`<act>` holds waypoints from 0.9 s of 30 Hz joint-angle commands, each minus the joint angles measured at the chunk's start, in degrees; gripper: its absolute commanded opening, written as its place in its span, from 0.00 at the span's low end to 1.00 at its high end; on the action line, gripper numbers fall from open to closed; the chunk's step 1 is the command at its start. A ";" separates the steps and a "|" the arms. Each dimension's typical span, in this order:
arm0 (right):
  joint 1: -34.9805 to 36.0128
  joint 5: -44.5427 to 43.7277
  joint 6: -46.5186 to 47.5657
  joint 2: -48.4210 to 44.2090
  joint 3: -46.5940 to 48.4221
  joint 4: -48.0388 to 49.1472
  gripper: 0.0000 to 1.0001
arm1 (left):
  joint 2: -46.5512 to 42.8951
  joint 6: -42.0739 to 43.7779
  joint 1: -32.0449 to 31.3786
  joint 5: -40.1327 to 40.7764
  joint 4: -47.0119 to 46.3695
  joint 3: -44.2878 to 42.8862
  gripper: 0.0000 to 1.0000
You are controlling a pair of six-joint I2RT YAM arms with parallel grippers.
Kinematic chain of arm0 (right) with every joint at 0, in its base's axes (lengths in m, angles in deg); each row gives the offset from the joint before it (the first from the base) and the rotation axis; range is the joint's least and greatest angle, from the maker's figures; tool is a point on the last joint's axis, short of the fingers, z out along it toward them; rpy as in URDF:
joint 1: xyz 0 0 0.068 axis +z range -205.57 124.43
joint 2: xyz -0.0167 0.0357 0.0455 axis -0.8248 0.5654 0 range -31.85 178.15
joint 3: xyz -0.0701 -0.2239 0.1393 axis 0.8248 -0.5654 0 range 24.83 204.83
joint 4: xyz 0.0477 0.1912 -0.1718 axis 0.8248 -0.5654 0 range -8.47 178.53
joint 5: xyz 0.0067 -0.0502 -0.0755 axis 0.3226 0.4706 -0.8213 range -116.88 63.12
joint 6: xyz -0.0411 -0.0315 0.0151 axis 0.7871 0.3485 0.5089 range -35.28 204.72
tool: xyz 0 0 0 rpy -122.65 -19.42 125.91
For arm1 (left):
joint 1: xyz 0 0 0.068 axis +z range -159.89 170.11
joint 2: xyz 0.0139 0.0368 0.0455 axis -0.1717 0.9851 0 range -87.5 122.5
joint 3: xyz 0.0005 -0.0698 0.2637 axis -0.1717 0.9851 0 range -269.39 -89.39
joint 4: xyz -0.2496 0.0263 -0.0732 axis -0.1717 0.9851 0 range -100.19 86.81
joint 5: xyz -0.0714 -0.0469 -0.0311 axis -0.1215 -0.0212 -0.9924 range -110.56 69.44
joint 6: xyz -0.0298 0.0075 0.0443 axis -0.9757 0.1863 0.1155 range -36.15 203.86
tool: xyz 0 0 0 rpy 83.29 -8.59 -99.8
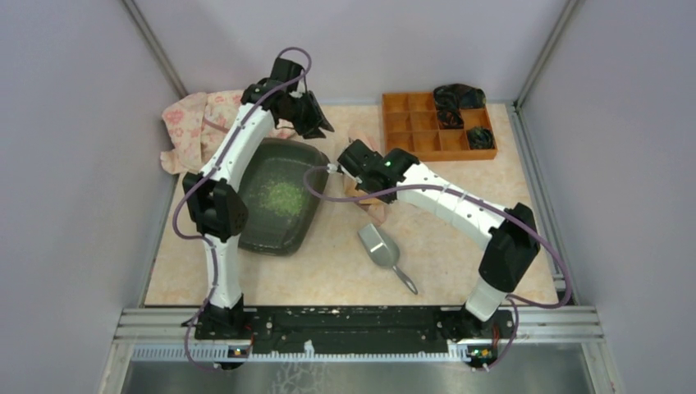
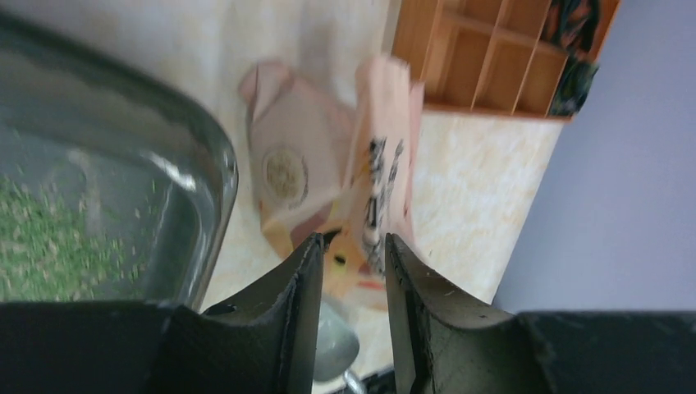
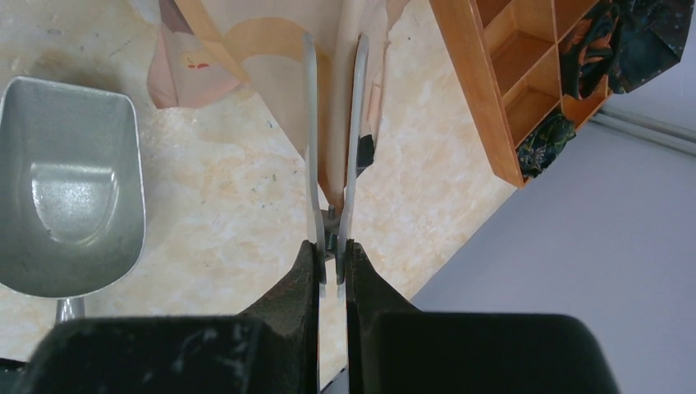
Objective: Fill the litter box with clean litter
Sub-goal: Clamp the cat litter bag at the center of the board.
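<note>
The right gripper [image 3: 332,250] is being clamped on a thin metal tool [image 3: 310,123] straddling the bag [image 3: 271,66] ahead, likely steadying it. The left gripper [image 2: 353,246] is being held part-open, empty, with clean litter [image 2: 41,246] in the litter box [image 2: 217,164] leftward.

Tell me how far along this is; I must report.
Done: a patch of tiny light-green granules lies in the large dark grey plastic tray. In hand: the right tool holds thin metal blades at the peach-pink printed bag. Left: much of its floor is bare.
</note>
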 commanded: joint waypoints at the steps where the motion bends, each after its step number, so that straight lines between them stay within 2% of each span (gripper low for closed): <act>1: -0.60 -0.63 -1.70 2.50 5.63 -0.88 0.00 | 6.64 -0.18 1.01 4.47 1.87 -9.89 0.39; 7: -1.34 -0.40 -4.94 5.31 10.64 -6.23 0.00 | 10.12 -0.96 1.02 6.18 -1.72 -11.19 0.40; 15: -1.57 -1.07 -11.54 2.46 9.90 -13.23 0.00 | 12.67 -0.33 0.65 6.49 -4.47 -11.91 0.43; 20: -1.65 -1.22 -12.42 2.01 9.52 -14.10 0.00 | 14.55 0.23 -0.08 6.58 -5.08 -13.30 0.45; 22: -1.91 -1.37 -12.42 2.79 10.18 -13.98 0.00 | 14.85 0.57 -0.57 6.72 -5.49 -13.65 0.53; 27: -2.91 -0.94 -11.83 5.97 13.51 -13.22 0.00 | 14.41 0.98 -1.00 6.97 -5.43 -13.29 0.54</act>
